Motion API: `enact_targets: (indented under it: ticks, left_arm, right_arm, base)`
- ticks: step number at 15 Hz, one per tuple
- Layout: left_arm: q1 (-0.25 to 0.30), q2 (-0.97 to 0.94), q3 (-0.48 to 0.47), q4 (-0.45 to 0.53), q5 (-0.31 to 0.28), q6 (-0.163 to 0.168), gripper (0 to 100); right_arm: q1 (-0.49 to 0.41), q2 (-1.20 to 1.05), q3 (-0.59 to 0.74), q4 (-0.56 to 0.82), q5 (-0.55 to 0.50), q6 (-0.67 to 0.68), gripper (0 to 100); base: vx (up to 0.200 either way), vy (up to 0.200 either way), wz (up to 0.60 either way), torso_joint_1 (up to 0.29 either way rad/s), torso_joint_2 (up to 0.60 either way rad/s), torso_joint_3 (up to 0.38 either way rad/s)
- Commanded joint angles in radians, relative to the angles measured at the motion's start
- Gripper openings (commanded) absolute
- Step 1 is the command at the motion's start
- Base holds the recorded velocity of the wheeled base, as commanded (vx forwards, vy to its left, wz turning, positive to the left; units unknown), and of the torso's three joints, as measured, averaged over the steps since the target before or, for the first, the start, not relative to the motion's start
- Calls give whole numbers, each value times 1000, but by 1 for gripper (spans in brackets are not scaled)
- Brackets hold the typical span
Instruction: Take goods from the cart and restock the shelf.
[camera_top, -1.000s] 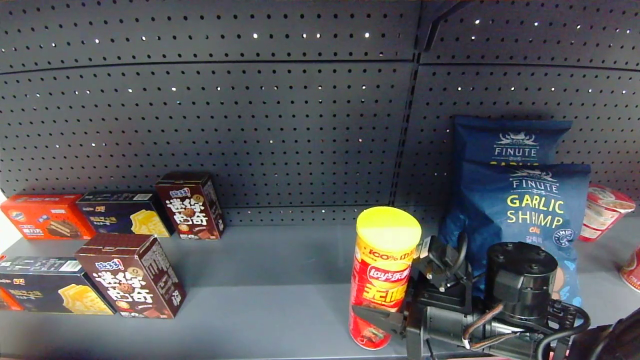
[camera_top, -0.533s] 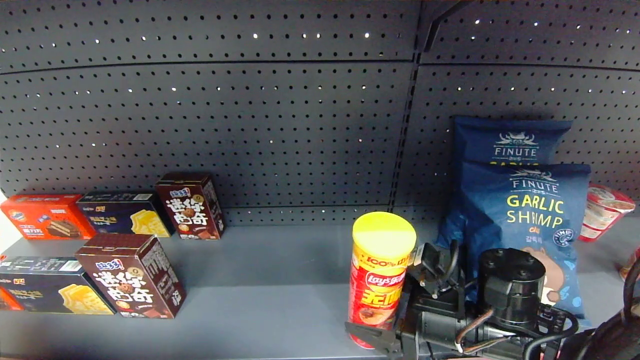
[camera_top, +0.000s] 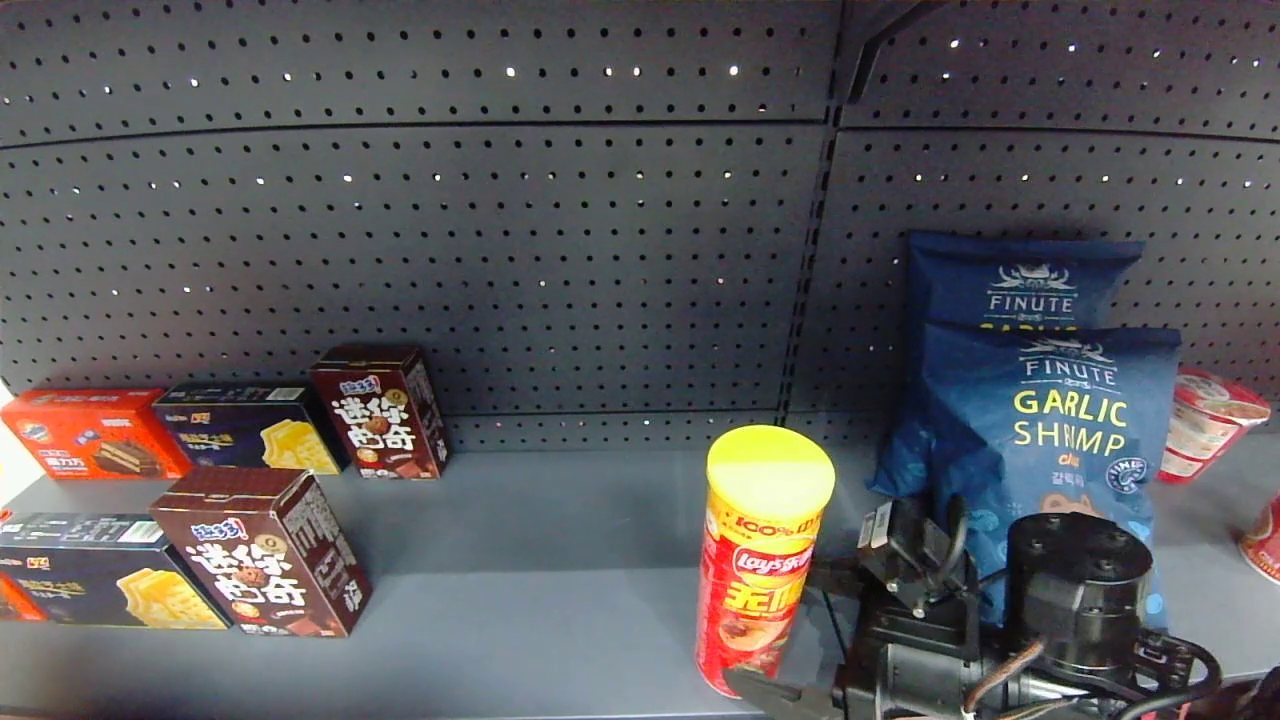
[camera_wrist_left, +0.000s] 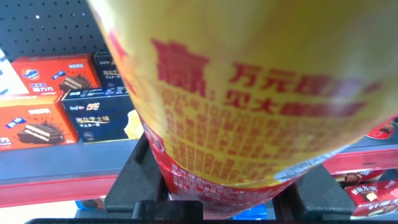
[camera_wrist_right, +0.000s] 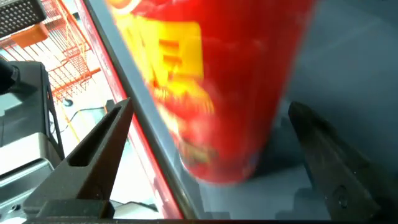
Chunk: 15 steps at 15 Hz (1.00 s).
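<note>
chips can (camera_top: 765, 560) stands on the shelf (camera_top: 560, 560), right gripper (camera_wrist_right: 211, 109) fingers spread clear of it, so placing looks done. next i'd back out without tipping it; left gripper (camera_wrist_left: 224, 186) clenches a second can (camera_wrist_left: 249, 93)

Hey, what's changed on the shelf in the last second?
The right gripper has backed off toward the robot and to its right, fingers open and clear of the chip can. That can shifted slightly left, then settled upright on the shelf. The boxes and blue snack bags stayed put. The left gripper grips a second can.
</note>
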Motion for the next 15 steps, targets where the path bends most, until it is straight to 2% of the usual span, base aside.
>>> enact_targets:
  ticks: [1, 3, 4, 5, 6, 7, 9, 11, 12, 13, 14, 15]
  left_arm:
    - [0, -6, -2, -2, 0, 0, 0]
    - [2, 7, -54, -5, -1, 9, 0]
    - [2, 19, -72, -5, -4, 30, 0]
    - [-3, 49, -112, -3, -9, 69, 0]
    - [-3, 74, -141, -3, -20, 80, 0]
    - [-3, 125, -181, -5, -63, 81, 0]
    - [-1, 165, -189, -8, -127, 83, 0]
    - [-3, 204, -190, -8, -204, 80, 0]
    - [-5, 221, -190, -9, -242, 76, 0]
    - [-3, 260, -190, -11, -323, 76, 0]
    - [-3, 267, -190, -11, -336, 76, 0]
    - [-5, 349, -198, -17, -411, 76, 0]
  right_arm:
    - [-25, -94, 45, 0, 4, 0, 100]
    - [-44, -254, 93, 28, 4, 1, 100]
    - [-50, -304, 107, 57, 4, 1, 100]
    - [-59, -402, 111, 149, 4, 1, 100]
    - [-64, -470, 104, 230, 1, 1, 100]
    - [-70, -585, 81, 376, -18, 1, 100]
    - [-59, -751, -10, 675, -111, 3, 100]
    - [-37, -890, -102, 976, -146, 13, 100]
    - [-37, -925, -123, 1063, -159, 23, 100]
    - [-34, -984, -142, 1169, -188, 40, 100]
    - [-36, -991, -142, 1177, -192, 41, 100]
    - [-42, -1017, -130, 1183, -231, 46, 100]
  base:
    - [0, 0, 0, 0, 0, 0]
    - [0, 0, 0, 0, 0, 0]
    - [0, 0, 0, 0, 0, 0]
    - [0, 0, 0, 0, 0, 0]
    - [0, 0, 0, 0, 0, 0]
    - [0, 0, 0, 0, 0, 0]
    - [0, 0, 0, 0, 0, 0]
    - [0, 0, 0, 0, 0, 0]
    - [0, 0, 0, 0, 0, 0]
    - [0, 0, 0, 0, 0, 0]
    - [0, 0, 0, 0, 0, 0]
    - [0, 0, 0, 0, 0, 0]
